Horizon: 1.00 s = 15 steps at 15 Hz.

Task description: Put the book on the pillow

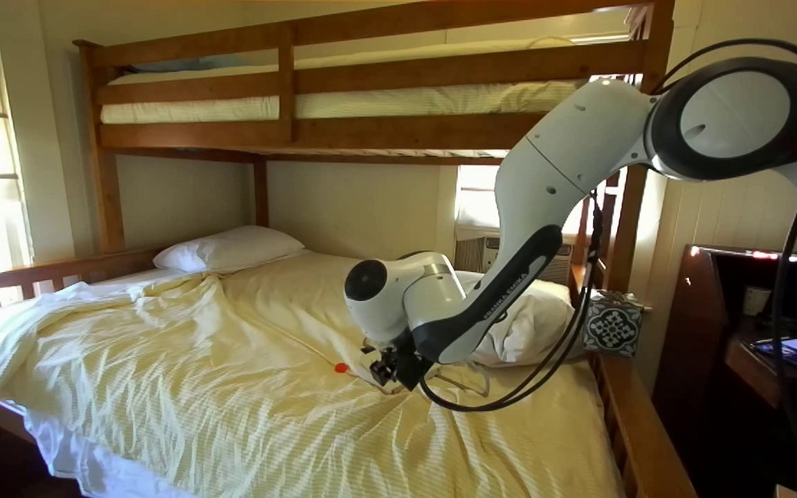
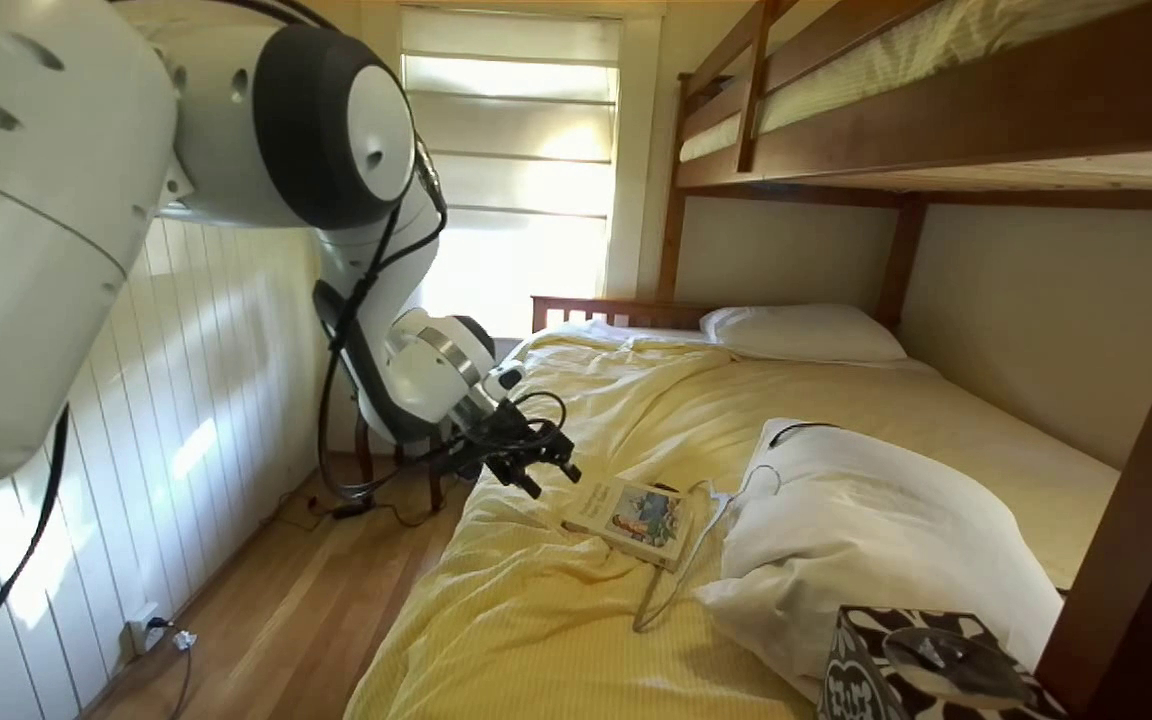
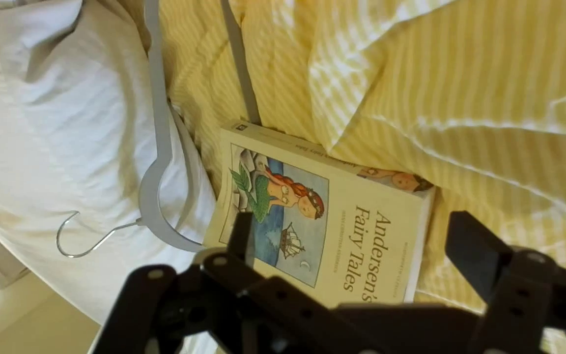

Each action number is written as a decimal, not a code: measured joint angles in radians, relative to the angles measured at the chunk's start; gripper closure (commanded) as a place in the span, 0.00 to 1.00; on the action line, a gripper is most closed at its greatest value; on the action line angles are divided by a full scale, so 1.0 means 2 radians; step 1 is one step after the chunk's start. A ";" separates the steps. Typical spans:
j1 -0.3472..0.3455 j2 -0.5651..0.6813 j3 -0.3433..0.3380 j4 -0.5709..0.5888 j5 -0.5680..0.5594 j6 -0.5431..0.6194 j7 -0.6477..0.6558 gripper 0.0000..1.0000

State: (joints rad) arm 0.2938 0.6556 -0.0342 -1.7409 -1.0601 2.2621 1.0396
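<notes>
Yellow-striped bedcover [image 3: 484, 88] underneath, and there's the Andersen's Fairy Tales paperback [image 3: 332, 211], lying face-up just beside the rumpled white pillow [image 2: 876, 520]! The hand [image 2: 553, 480] hovers near the paperback, fingers [image 3: 479, 255] parted wide, nothing in its grip. A grey clothes hanger [image 3: 161, 128] lies right alongside, its metal hook [image 3: 74, 256] over the pillow.

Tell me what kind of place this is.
Most likely a bedroom, probably in a home: a wooden bunk bed, yellow striped bedding spread over its lower level, and a rumpled white pillow on that.
</notes>
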 measured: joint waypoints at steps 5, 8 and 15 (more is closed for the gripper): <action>0.005 0.049 0.007 0.048 0.008 -0.052 0.069 0.00; 0.000 0.085 0.005 0.092 0.018 -0.077 0.090 0.00; 0.008 0.158 0.007 0.205 0.035 -0.121 0.085 0.00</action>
State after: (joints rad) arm 0.3101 0.9719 -0.0209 -1.3306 -0.9906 2.0202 1.2096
